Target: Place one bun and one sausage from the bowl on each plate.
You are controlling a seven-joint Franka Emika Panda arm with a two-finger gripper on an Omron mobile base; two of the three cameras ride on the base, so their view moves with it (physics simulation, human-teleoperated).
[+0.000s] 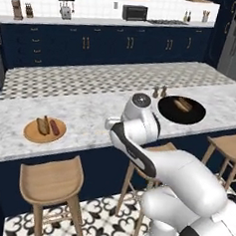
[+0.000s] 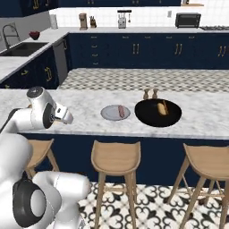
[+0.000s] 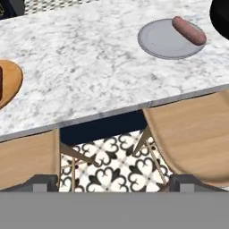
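- Left base view: the wood plate (image 1: pixel 44 130) holds a bun and a sausage. The black bowl (image 1: pixel 181 110), far right, holds one bun (image 1: pixel 183 104).
- Right base view: the grey plate (image 2: pixel 115 112) carries only a sausage (image 2: pixel 120 111) and sits just left of the bowl; the bun's long axis runs diagonally.
- Hand view: my gripper (image 3: pixel 114 181) hangs empty, fingertips wide apart, off the counter edge. The bowl lies ahead to my right.

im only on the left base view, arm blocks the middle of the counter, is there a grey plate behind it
Observer: Yes. A flat round light grey plate sits just left of the wide black bowl.
Operator: anything on it
Observer: One reddish sausage, no bun.
Operator: whats left in the bowl
Observer: One tan bun.
Operator: gripper holding anything
Observer: The two dark finger tips stand apart with nothing between them, off the counter edge above the wooden stools.
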